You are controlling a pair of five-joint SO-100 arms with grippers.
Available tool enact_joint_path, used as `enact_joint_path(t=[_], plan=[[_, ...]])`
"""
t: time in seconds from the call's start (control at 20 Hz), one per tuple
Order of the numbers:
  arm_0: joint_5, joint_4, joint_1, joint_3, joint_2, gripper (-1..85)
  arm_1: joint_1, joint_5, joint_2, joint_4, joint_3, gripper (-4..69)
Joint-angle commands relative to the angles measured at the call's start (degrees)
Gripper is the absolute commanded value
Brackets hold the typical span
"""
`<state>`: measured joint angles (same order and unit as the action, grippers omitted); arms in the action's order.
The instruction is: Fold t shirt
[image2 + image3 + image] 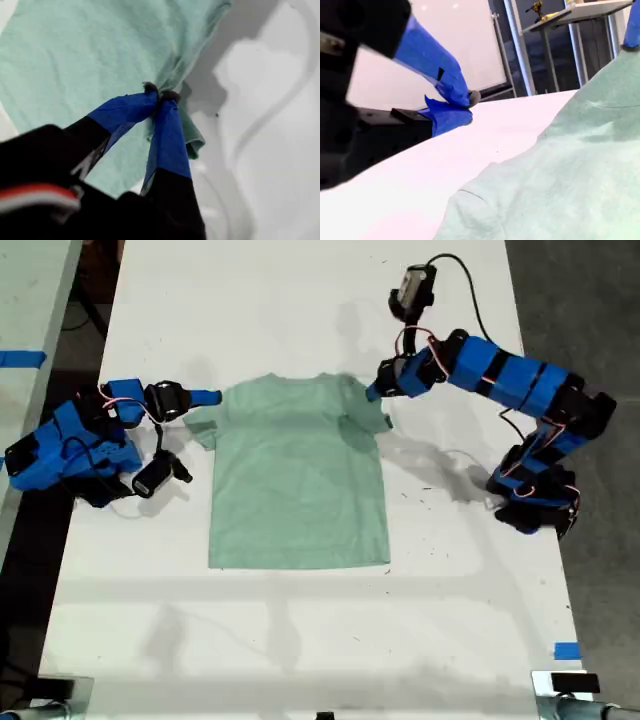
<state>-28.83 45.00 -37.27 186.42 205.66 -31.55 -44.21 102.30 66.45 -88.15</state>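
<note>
The pale mint-green t shirt lies flat on the white table, neck towards the far edge. My first gripper is at the sleeve on the exterior view's right. In the first wrist view my first gripper is shut on a bunched fold of the t shirt, and the sleeve is raised off the table. My second gripper rests low by the other sleeve, on the exterior view's left. In the second wrist view my second gripper has its blue fingers together with no cloth between them, beside the t shirt.
The white table reaches well past the shirt on the near side. A blue tape mark sits near the front edge on the exterior view's right. Both arm bases stand at the table's sides, with loose cables around them.
</note>
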Motion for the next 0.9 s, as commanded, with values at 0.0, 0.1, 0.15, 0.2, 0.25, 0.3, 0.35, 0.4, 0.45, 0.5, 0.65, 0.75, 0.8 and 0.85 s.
enact_joint_path(t=[0.0,0.1,0.15,0.2,0.25,0.3,0.35,0.4,0.45,0.5,0.65,0.75,0.8,0.85], plan=[[0.6,0.2,-0.4,2.0,0.4,-0.3,7.6,1.3,-5.6,-0.3,14.9,1.5],[0.5,0.2,-0.5,2.0,0.4,-0.3,12.0,1.8,-13.5,-1.4,22.7,1.5],[0.4,0.2,-0.5,2.0,0.4,-0.3,14.1,1.5,-18.2,-1.7,26.8,1.5],[0.3,0.2,-0.4,2.0,0.4,-0.3,15.6,1.0,-23.3,-1.3,31.4,1.5],[0.3,0.2,-0.3,2.0,0.4,-0.3,16.8,0.7,-27.4,-1.1,34.7,1.5],[0.3,0.1,-0.2,2.0,0.4,-0.3,17.5,0.4,-31.3,0.0,38.5,3.9],[0.3,0.1,-0.2,2.0,0.4,-0.3,17.8,0.3,-33.5,0.9,40.8,10.3],[0.2,0.1,-0.2,2.0,0.4,-0.3,17.9,-0.2,-34.5,2.5,42.8,16.3],[0.2,0.1,-0.2,2.0,0.4,-0.3,17.7,-0.7,-33.6,3.6,42.9,23.9],[0.0,0.1,-0.2,2.0,0.4,-0.3,17.0,-1.1,-31.6,5.6,43.0,29.2],[-0.3,-0.1,-0.2,2.0,0.4,-0.3,14.0,-1.4,-21.4,13.4,39.5,30.7],[-0.6,-0.3,0.1,2.0,0.4,-0.3,13.2,-1.4,-12.2,15.8,31.8,23.7],[-0.6,-0.4,0.4,2.0,0.4,-0.3,13.3,-1.4,-7.4,15.7,26.0,20.1],[-0.3,-0.4,1.5,2.0,0.4,-0.3,13.7,-1.2,-2.6,14.9,19.3,14.3]])
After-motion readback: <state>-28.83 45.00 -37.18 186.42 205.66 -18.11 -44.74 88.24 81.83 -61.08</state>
